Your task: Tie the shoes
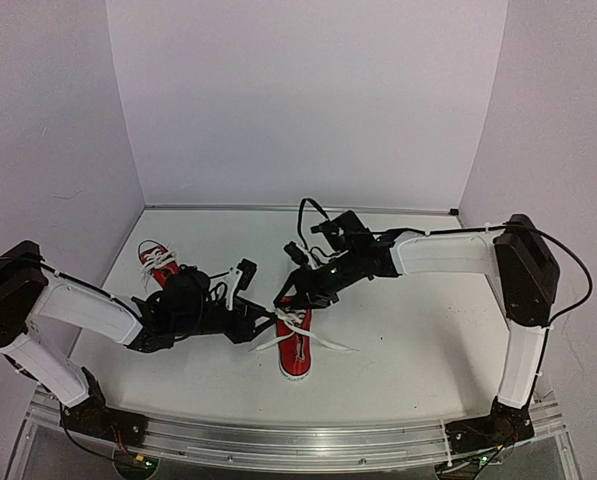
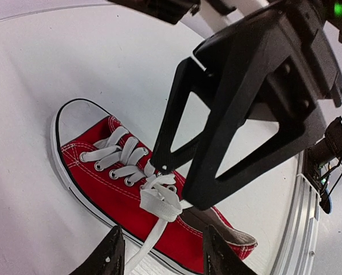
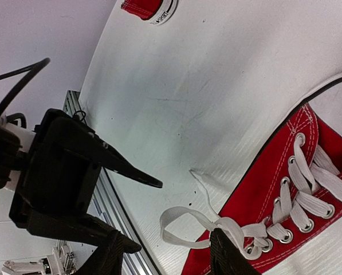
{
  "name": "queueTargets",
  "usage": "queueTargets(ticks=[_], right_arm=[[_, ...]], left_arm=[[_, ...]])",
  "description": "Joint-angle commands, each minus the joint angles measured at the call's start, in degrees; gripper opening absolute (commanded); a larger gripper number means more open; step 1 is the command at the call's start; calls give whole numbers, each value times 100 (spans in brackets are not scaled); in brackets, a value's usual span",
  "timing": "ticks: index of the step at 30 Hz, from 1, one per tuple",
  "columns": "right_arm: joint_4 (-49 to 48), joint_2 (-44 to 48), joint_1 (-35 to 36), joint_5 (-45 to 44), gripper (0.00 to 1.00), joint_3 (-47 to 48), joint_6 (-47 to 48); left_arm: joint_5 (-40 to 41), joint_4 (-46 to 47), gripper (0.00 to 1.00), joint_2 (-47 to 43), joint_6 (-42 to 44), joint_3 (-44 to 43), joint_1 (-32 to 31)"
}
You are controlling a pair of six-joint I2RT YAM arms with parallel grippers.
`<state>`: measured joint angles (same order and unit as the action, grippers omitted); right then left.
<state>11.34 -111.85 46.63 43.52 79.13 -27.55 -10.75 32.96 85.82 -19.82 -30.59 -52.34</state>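
**Grippers spread; near shoe (image 1: 296, 348) unfinished**

Top view: left gripper (image 1: 263, 305) and right gripper (image 1: 286, 297) meet above its laces; far shoe (image 1: 157, 264) sits well left.
Left wrist: jaws apart, lace (image 2: 152, 240) loose between.
Right wrist: jaws apart, loop (image 3: 179, 226) slack.
Judged: neither shoe tied yet.

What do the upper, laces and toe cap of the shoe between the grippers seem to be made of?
Upper: red canvas by its look, matte, with white stitching showing. Laces: flat white woven fabric, probably cotton. Toe cap: smooth white, likely rubber, with a slight sheen.

Red canvas shoe (image 2: 102, 186) (white cloth laces (image 2: 99, 154))
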Motion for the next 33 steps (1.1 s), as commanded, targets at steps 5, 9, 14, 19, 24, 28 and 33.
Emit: queueTargets(ticks=[5, 9, 14, 19, 24, 28, 33], right_arm=[[408, 465, -137, -156, 46, 70, 507], [985, 177, -141, -493, 38, 390, 1024], [1398, -157, -140, -677, 31, 703, 1382], [1576, -360, -136, -835, 29, 907, 1534], [1727, -507, -136, -875, 26, 1008, 1671], [1785, -551, -130, -856, 22, 1056, 1754], [1878, -627, -129, -865, 21, 1122, 1830]], left_arm=[[-161, 591, 48, 323, -299, -110, 78], [-334, 822, 55, 421, -391, -136, 92], [-540, 1047, 55, 615, -459, -210, 167], [-552, 1137, 52, 794, -547, -298, 255], [-629, 1373, 51, 915, -658, -333, 310], [-744, 1430, 46, 1100, -697, -463, 313], [-814, 1453, 38, 1239, -742, -518, 330]])
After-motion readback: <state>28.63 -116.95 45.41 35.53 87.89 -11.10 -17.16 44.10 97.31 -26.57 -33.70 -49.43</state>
